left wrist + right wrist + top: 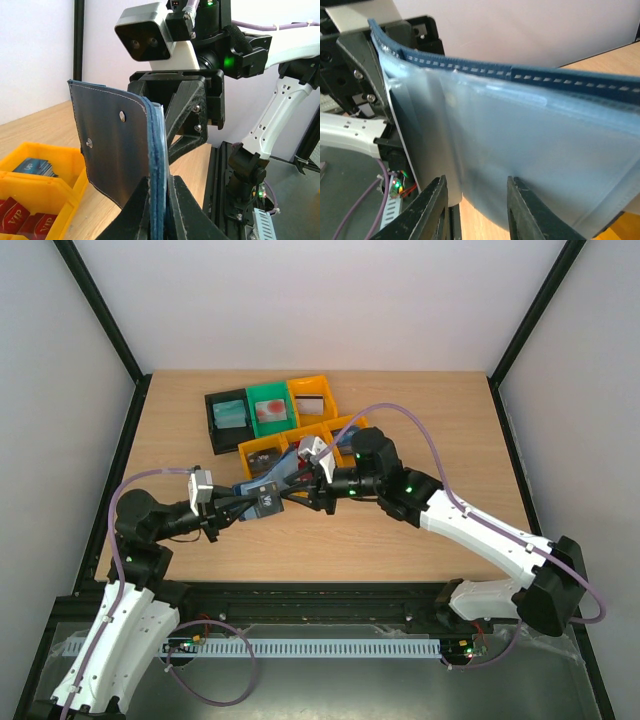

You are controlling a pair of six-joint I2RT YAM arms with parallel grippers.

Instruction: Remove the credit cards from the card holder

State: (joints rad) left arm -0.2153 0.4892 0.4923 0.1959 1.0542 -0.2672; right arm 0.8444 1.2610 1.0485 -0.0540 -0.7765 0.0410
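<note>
The card holder point(262, 483) is held in the air between both arms. My left gripper point(256, 504) is shut on its lower edge. In the left wrist view the holder stands edge-on in my left gripper point(160, 181), with its dark flap point(112, 145) and two studs to the left. My right gripper point(306, 486) is open right beside it. In the right wrist view my right gripper point(476, 189) stands open before the holder's grey-blue inside point(520, 150) with its clear slots. No card shows plainly in the holder. Credit cards lie in the bins: blue point(34, 167), red point(25, 223), teal point(230, 417).
A black bin point(214, 425), a green bin point(268, 392) and an orange bin point(310, 386) stand at the back of the table. Yellow-orange bins point(262, 454) lie just behind the grippers and show in the left wrist view point(60, 185). The table's near edge has a black rail point(215, 175).
</note>
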